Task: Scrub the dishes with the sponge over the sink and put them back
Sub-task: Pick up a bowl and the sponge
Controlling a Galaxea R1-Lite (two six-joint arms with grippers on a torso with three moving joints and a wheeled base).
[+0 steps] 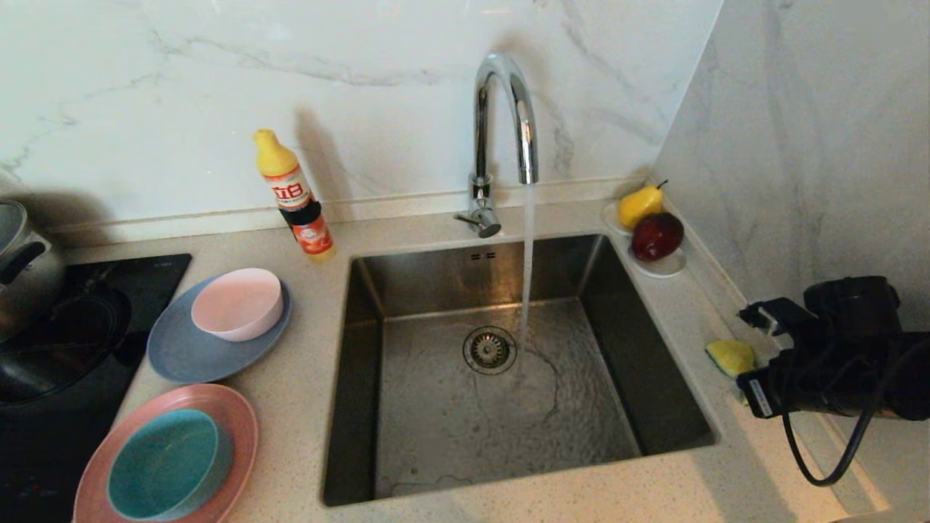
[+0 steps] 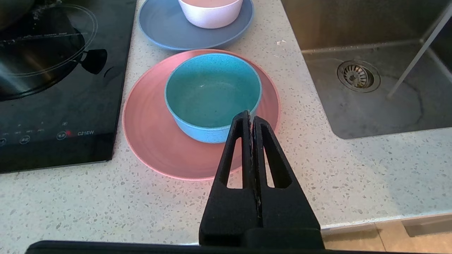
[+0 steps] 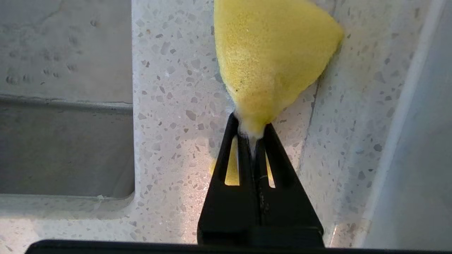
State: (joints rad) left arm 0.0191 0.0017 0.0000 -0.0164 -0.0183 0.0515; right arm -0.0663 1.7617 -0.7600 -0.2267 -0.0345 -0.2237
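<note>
The yellow sponge (image 3: 272, 60) lies on the counter to the right of the sink (image 1: 363, 319), close to the side wall, and my right gripper (image 3: 251, 127) is shut on its near end, squeezing it to a point. From the head the sponge (image 1: 730, 356) shows just ahead of the right arm. Left of the sink, a pale pink bowl (image 1: 237, 303) sits on a grey-blue plate (image 1: 182, 356), and a teal bowl (image 1: 163, 465) sits on a pink plate (image 1: 232, 414). My left gripper (image 2: 250, 116) hangs shut and empty above the counter, near the teal bowl (image 2: 212, 95).
Water runs from the chrome faucet (image 1: 505, 123) into the basin beside the drain strainer (image 1: 489, 349). A detergent bottle (image 1: 294, 196) stands behind the dishes. A pear (image 1: 639, 205) and a red apple (image 1: 657, 236) sit on a white dish at back right. A black hob (image 1: 65, 341) with a steel pot (image 1: 18, 261) lies left.
</note>
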